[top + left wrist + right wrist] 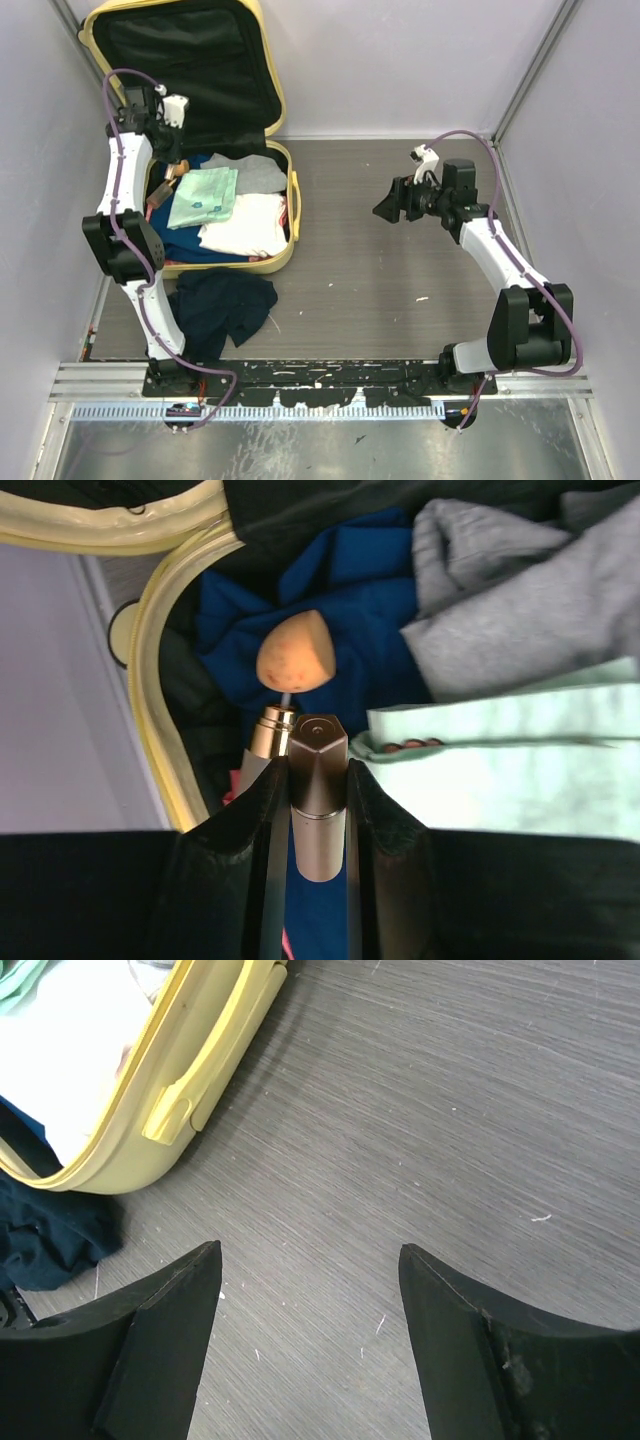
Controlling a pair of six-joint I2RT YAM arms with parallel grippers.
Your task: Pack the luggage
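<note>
The luggage (285,255) lies open at the back left, its lid leaning against the wall. Its rim also shows in the left wrist view (150,680) and in the right wrist view (200,1090). Inside lie a mint-green folded cloth (205,197), a white cloth (245,225), a grey garment (255,172) and blue fabric (330,590). My left gripper (168,165) (318,770) hangs over the case's left side, shut on a brown metallic tube (318,800). Just beyond it a peach sponge tip (295,652) sits on a rose-gold stem. My right gripper (385,210) (310,1250) is open over bare table.
A dark navy garment (225,305) lies crumpled on the table in front of the luggage, by the left arm's base; a corner of it shows in the right wrist view (45,1240). White walls close in the table at the back and on both sides.
</note>
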